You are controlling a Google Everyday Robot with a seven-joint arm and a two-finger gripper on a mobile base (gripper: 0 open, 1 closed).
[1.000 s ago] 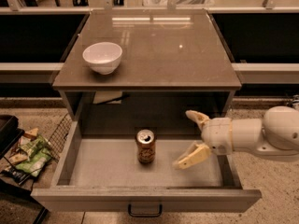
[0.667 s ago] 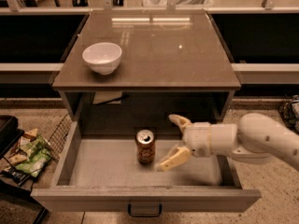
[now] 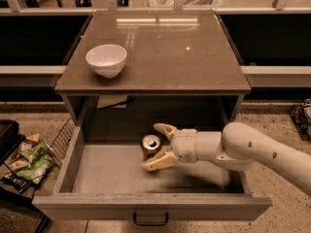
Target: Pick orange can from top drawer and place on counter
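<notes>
The orange can [image 3: 150,145] stands upright on the grey floor of the open top drawer [image 3: 107,171], near its middle. My gripper [image 3: 160,146] reaches in from the right, inside the drawer. It is open, with one fingertip [image 3: 162,128] behind the can and the other [image 3: 151,165] in front of it, so the can sits between them at its right side. I cannot tell whether the fingers touch it. The counter [image 3: 170,52] is the glossy brown slab above the drawer.
A white bowl [image 3: 106,59] sits on the counter's left side. A wire basket with snack packets [image 3: 29,159] stands on the floor to the left of the drawer. The drawer's dark handle [image 3: 151,220] is at its front. Pale ledges with dark panels run to both sides.
My gripper has moved left across the drawer, from well right of the can to around it. The can has not moved.
</notes>
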